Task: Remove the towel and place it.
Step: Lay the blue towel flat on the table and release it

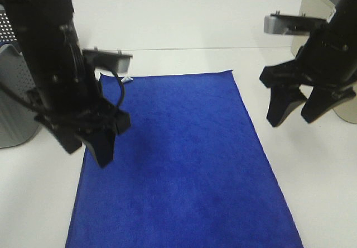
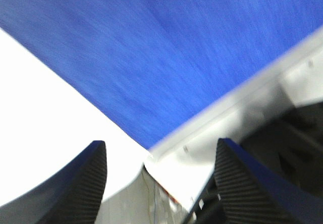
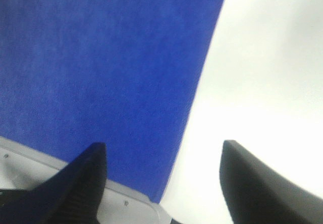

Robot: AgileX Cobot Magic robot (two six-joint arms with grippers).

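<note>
The towel (image 1: pixel 184 164) is a large royal-blue cloth lying flat on the white table (image 1: pixel 312 192), with a small white tag (image 1: pixel 127 79) at its far left corner. My left gripper (image 1: pixel 86 150) hangs open over the towel's left edge, nothing between its fingers. In the left wrist view the left gripper (image 2: pixel 160 148) frames the towel (image 2: pixel 151 52) at a corner. My right gripper (image 1: pixel 291 119) is open above bare table, right of the towel's right edge. The right wrist view shows the right gripper (image 3: pixel 162 148) straddling that edge of the towel (image 3: pixel 101 67).
A grey perforated box (image 1: pixel 11 91) stands at the left edge of the table. A beige object (image 1: pixel 315 8) sits at the back right. A pale grey rail (image 3: pixel 30 166) borders the towel's near end in the wrist views.
</note>
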